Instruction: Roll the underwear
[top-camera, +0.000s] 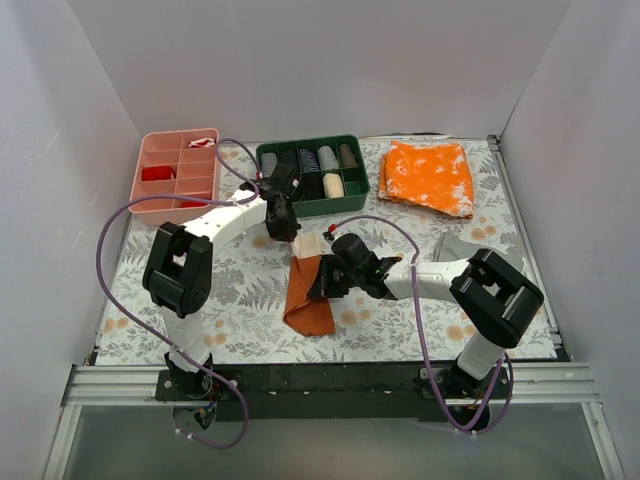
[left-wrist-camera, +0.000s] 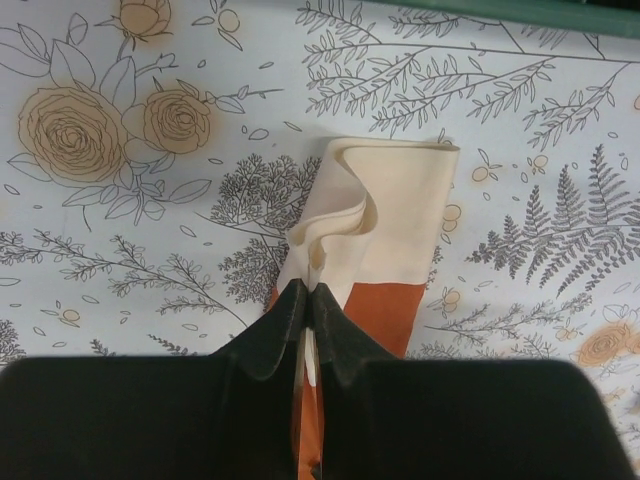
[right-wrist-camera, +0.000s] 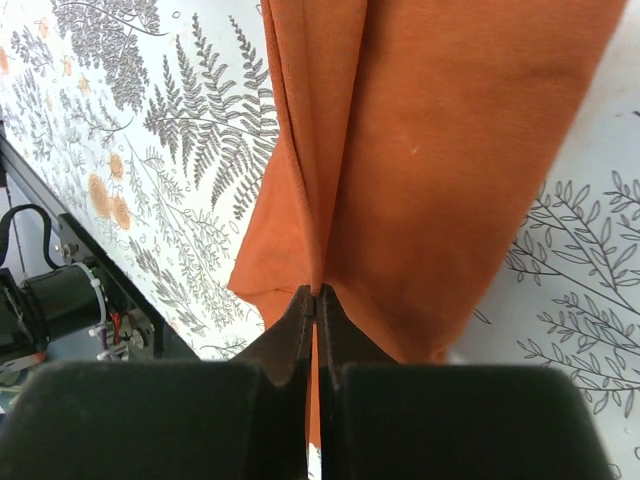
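The underwear (top-camera: 308, 292) lies mid-surface (top-camera: 240, 300), running near to far. The left end effector (top-camera: 285, 235) sits at its far end and the right end effector (top-camera: 318, 285) on its right edge. Along the far side, left to right, are a compartment tray (top-camera: 178, 178), a bin (top-camera: 345, 205) (rolled items (top-camera: 330, 160) inside) and a folded cloth (top-camera: 428, 176).

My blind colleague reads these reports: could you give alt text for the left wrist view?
The left pincer is shut on a small soft cloth garment, cream at the far end and rust-orange nearer, over a floral-print table cover.
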